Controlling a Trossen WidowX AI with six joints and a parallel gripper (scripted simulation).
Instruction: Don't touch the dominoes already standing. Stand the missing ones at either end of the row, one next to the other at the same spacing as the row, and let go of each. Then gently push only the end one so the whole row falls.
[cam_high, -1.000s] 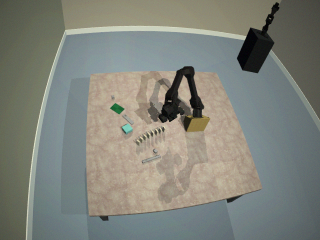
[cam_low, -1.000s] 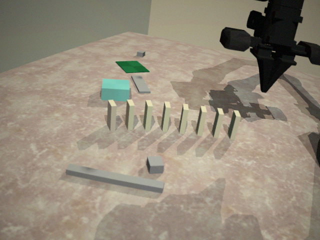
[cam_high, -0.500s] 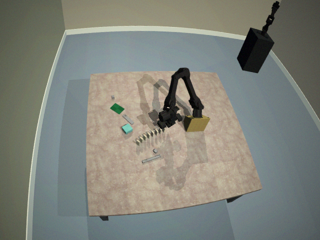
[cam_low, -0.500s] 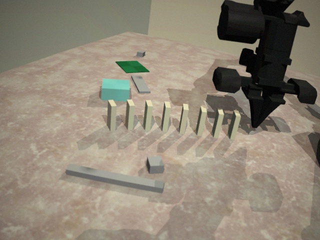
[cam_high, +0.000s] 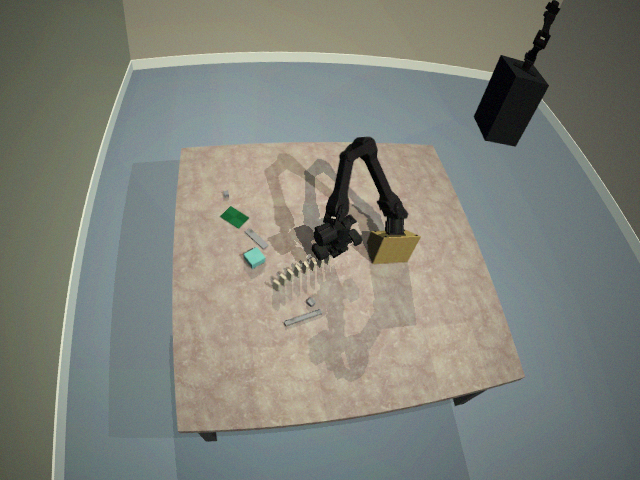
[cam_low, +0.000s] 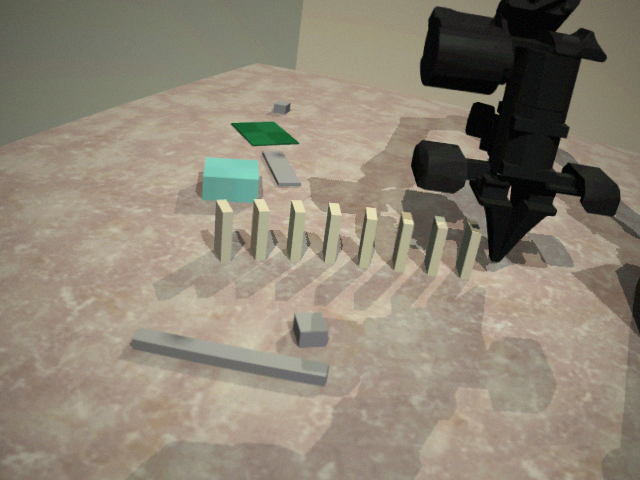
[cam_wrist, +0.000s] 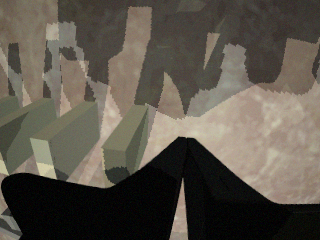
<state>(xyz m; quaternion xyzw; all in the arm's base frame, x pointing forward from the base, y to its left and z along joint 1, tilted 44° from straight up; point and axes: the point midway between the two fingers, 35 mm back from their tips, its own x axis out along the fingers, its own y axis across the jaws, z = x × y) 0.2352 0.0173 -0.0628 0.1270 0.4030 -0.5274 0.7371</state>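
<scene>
Several cream dominoes stand upright in one evenly spaced row, seen in the exterior view from the leftmost domino to the right end domino. The end domino nearest the gripper also shows in the wrist view. No domino lies loose in view. My gripper is shut and empty, its tips together. The tips are low, just beyond the right end of the row, beside the end domino. A narrow gap seems to lie between them; contact cannot be told. In the top view the arm partly hides that end of the row.
A teal block, a grey flat bar, a green sheet and a small grey cube lie behind the row. A long grey bar and a grey block lie in front.
</scene>
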